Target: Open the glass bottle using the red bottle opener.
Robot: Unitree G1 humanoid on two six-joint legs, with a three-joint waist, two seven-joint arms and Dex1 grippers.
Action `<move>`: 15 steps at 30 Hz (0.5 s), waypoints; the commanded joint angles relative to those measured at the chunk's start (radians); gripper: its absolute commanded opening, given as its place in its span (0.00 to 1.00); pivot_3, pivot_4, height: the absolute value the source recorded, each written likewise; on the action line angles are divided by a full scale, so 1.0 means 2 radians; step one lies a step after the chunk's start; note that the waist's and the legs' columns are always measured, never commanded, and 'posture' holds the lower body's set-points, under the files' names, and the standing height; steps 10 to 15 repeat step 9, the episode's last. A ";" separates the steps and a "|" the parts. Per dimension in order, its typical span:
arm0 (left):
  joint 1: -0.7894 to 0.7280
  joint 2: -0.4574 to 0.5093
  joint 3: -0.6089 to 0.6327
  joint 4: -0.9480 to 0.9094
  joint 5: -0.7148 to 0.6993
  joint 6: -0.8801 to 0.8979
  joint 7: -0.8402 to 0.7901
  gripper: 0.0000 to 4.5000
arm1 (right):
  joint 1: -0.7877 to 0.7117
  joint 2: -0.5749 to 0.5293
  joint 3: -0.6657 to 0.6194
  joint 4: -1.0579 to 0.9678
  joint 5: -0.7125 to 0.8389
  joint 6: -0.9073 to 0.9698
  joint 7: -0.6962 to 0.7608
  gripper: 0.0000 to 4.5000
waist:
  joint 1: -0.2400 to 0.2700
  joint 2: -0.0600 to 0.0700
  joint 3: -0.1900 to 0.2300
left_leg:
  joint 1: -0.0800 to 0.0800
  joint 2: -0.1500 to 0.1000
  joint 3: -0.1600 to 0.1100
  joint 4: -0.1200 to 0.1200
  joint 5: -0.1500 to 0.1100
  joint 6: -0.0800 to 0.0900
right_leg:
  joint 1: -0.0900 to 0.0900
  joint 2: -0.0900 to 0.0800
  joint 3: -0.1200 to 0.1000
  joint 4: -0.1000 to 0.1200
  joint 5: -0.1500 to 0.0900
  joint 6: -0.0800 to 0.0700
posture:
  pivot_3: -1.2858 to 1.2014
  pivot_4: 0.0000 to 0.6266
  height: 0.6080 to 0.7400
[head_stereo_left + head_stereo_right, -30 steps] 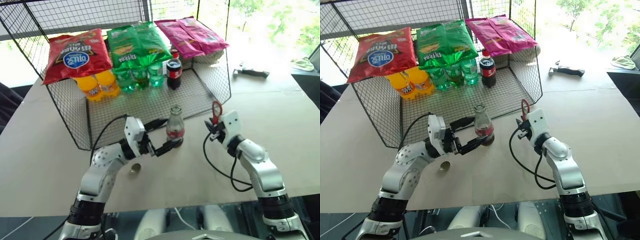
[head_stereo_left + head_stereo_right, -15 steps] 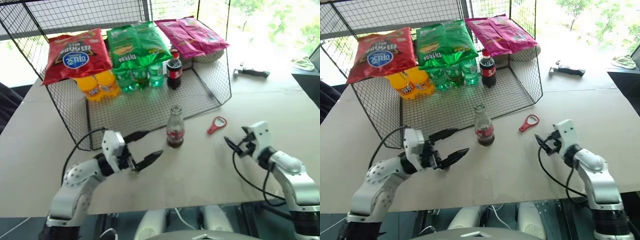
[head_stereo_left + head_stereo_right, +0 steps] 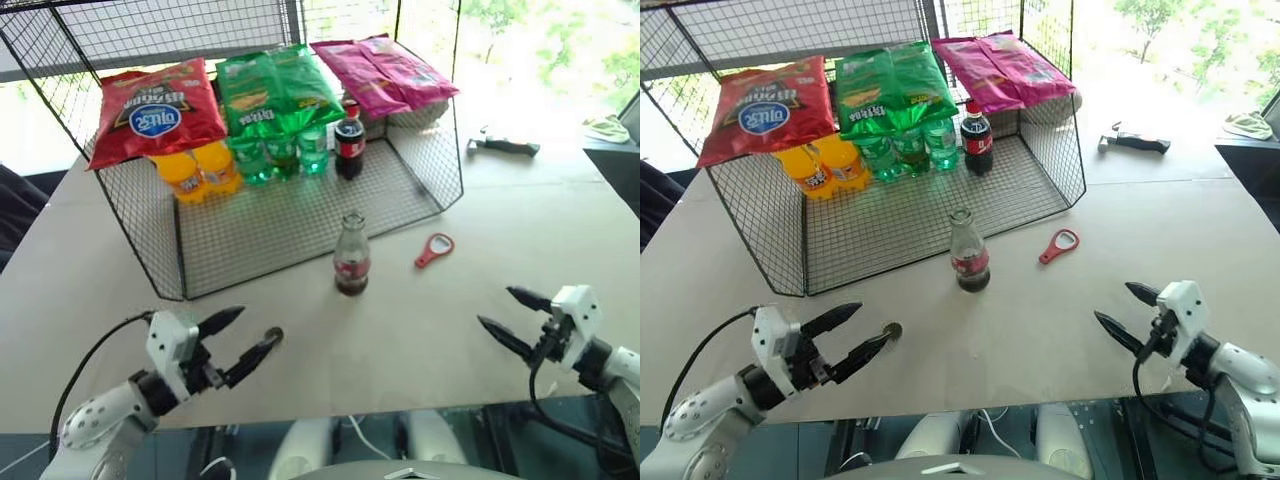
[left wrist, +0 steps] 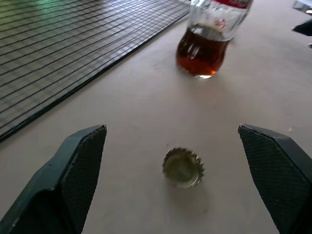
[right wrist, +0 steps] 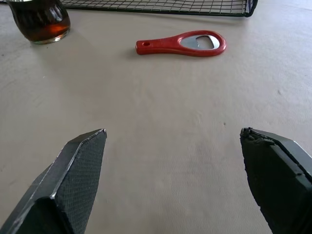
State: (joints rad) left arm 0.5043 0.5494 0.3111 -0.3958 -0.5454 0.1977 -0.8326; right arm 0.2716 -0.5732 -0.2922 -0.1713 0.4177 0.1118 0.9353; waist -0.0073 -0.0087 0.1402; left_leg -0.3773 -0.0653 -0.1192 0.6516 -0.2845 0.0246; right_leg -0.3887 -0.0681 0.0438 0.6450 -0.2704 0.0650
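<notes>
The glass bottle stands open mid-tabletop, the red bottle opener beside it. Both grippers' fingers are spread wide and hold nothing: left gripper, right gripper.

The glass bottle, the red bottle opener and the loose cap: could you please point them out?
glass bottle [image 3: 351,262], left eye view, red label.
red bottle opener [image 5: 181,44], right wrist view, ring head.
loose cap [image 4: 183,167], left wrist view, centre.

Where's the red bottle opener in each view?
Left eye: red bottle opener lies flat on the table, right of the glass bottle.
Right eye: same spot.
Left wrist: absent.
Right wrist: ahead of the open right claw.
Shared landmark: the glass bottle.
</notes>
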 commanded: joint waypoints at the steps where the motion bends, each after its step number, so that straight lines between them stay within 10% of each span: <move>1: 0.013 -0.012 0.010 -0.002 0.024 -0.020 0.020 1.00 | 0.002 -0.002 -0.023 0.022 0.013 -0.048 0.023 0.98 | 0.000 0.000 0.000 | 0.000 0.000 0.000 0.000 0.000 0.000 | 0.000 0.000 0.000 0.000 0.000 0.000 | 0.52 0.24 1.00; 15: 0.012 -0.026 0.000 0.034 0.095 -0.068 0.054 1.00 | -0.012 -0.001 -0.017 0.060 0.010 -0.086 0.029 0.98 | 0.003 0.000 0.000 | 0.000 0.000 0.000 0.000 0.000 0.000 | 0.000 0.000 0.000 0.000 0.000 0.000 | 0.52 0.24 1.00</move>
